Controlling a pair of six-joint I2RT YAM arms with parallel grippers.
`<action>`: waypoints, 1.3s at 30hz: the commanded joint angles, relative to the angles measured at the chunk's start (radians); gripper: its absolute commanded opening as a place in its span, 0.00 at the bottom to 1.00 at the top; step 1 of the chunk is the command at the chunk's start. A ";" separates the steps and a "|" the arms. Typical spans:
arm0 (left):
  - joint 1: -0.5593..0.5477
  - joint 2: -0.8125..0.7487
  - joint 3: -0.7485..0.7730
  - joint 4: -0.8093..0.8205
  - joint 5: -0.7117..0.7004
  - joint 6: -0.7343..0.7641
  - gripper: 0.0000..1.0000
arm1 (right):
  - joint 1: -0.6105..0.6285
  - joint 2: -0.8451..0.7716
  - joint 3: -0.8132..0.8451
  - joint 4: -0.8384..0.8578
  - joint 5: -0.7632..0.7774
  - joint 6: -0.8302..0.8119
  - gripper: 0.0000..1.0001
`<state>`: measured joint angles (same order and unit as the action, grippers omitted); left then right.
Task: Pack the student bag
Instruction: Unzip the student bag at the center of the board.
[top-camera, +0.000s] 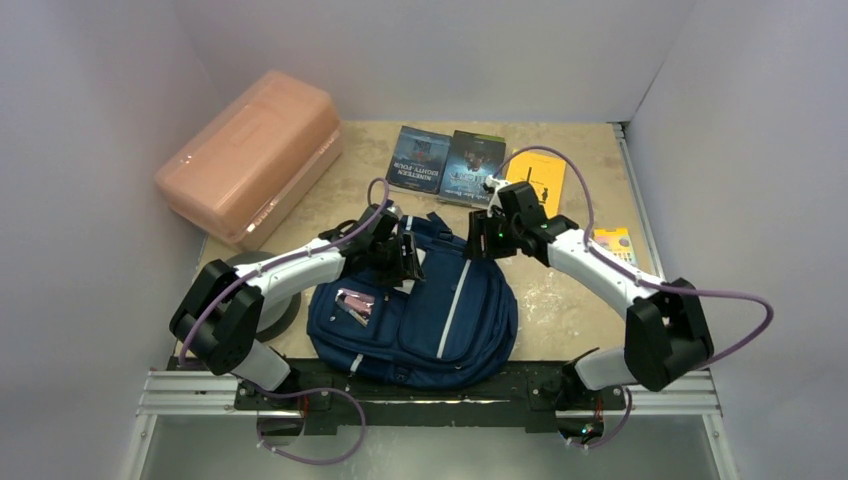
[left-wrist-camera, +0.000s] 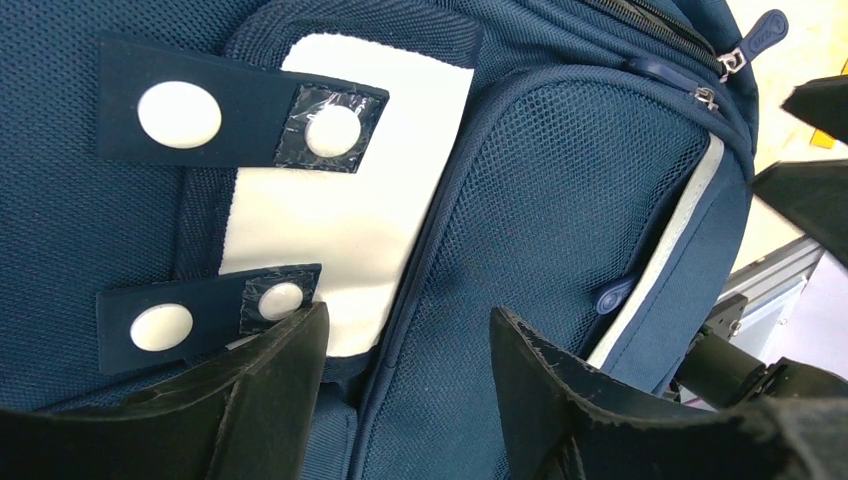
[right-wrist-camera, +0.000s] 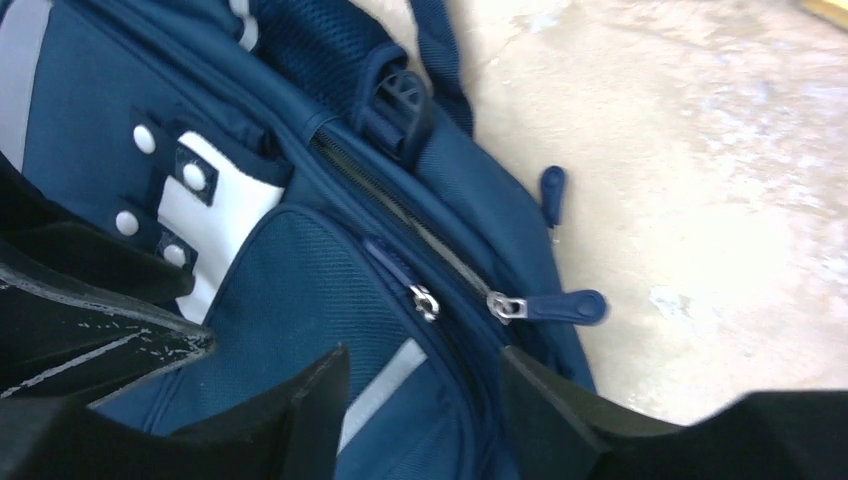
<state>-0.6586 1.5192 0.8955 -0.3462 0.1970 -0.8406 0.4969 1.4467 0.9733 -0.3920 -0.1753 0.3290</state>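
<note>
Lying flat on the counter (top-camera: 570, 300), the student bag (top-camera: 420, 320) looks zipped shut to us, contents hidden, like the lidded pink box (top-camera: 250, 155) beyond it. We see the left end effector (left-wrist-camera: 405, 320) and right end effector (right-wrist-camera: 425, 360) both released, empty, just above its far end.

student bag (top-camera: 440, 320): top edge under left gripper (top-camera: 408, 262); books (top-camera: 418, 160): one titled Nineteen Eighty-Four; yellow book (top-camera: 540, 178): corner behind right arm (top-camera: 600, 265)
</note>
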 joint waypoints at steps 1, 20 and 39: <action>-0.001 0.008 0.021 -0.033 0.032 0.032 0.61 | -0.033 -0.091 -0.073 0.035 -0.016 0.015 0.56; -0.001 0.210 0.050 0.061 0.118 -0.094 0.60 | 0.171 0.032 -0.324 0.457 0.142 0.093 0.00; 0.001 0.164 -0.014 0.074 0.110 -0.073 0.53 | 0.177 0.135 0.143 0.087 0.150 -0.117 0.43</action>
<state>-0.6407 1.6516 0.9325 -0.2729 0.3176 -0.9245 0.6659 1.5002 0.9874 -0.2695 0.0444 0.2840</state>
